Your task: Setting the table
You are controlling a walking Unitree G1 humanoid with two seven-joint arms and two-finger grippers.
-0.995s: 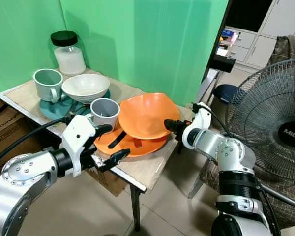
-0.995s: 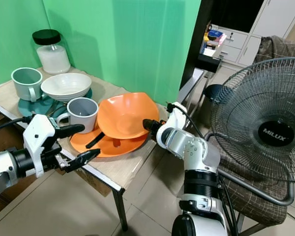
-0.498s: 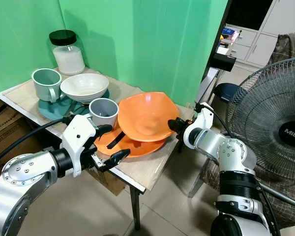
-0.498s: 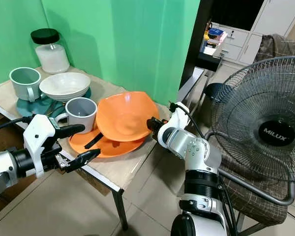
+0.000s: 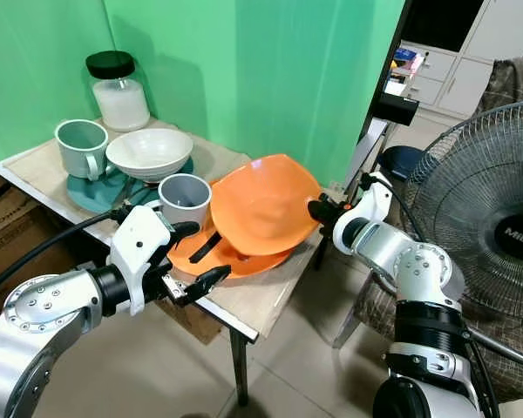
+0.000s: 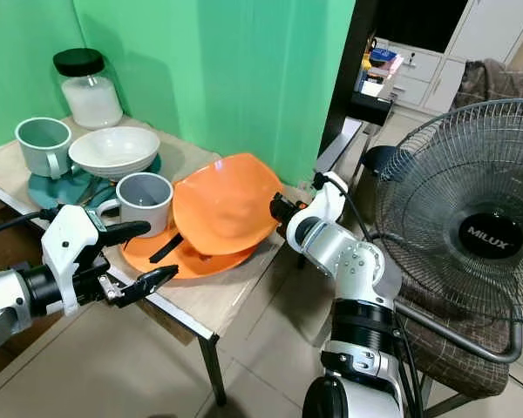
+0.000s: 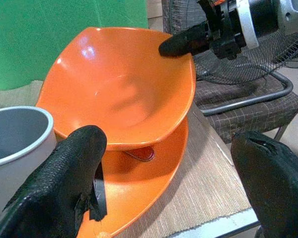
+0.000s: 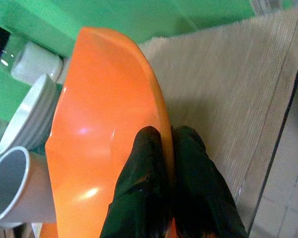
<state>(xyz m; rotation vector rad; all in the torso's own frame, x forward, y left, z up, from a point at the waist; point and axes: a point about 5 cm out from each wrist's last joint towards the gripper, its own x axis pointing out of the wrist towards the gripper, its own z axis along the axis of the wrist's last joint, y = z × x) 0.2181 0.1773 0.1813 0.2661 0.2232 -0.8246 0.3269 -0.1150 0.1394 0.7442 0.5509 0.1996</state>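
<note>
Right gripper (image 8: 166,163): both black fingers are pinched together on the rim of the orange bowl (image 5: 261,205), one finger inside the rim and one outside.
Orange bowl: tilted steeply, its held edge raised at the table's right end; its low side sits just over the orange plate (image 5: 244,257). Whether it touches the plate cannot be told.
Left gripper (image 7: 164,183): fingers spread wide apart and empty, poised at the near edge of the table (image 5: 261,305), facing the plate and bowl.
Grey cup (image 5: 185,200): upright, just beside the bowl's low side and touching or nearly touching the plate.
Other ware: a white bowl (image 5: 150,154), a green mug (image 5: 82,148) and a lidded jar (image 5: 120,90) stand towards the far left corner, well apart from the lift.
Risk, grip: I judge the hold to be thin. It is a single pinch on a smooth, glossy rim, with the bowl's weight hanging off to one side, so the bowl could pivot or slide out between the fingers.
Risk, collision: the low edge of the bowl could knock the grey cup if the bowl swings left.
Risk, plate: a dark utensil (image 5: 207,247) lies on the plate under the bowl, and a dragged edge could flick it off.
Risk, fall: the grip sits at the table's right edge, but a dropped bowl would probably land back on the plate or table.
</note>
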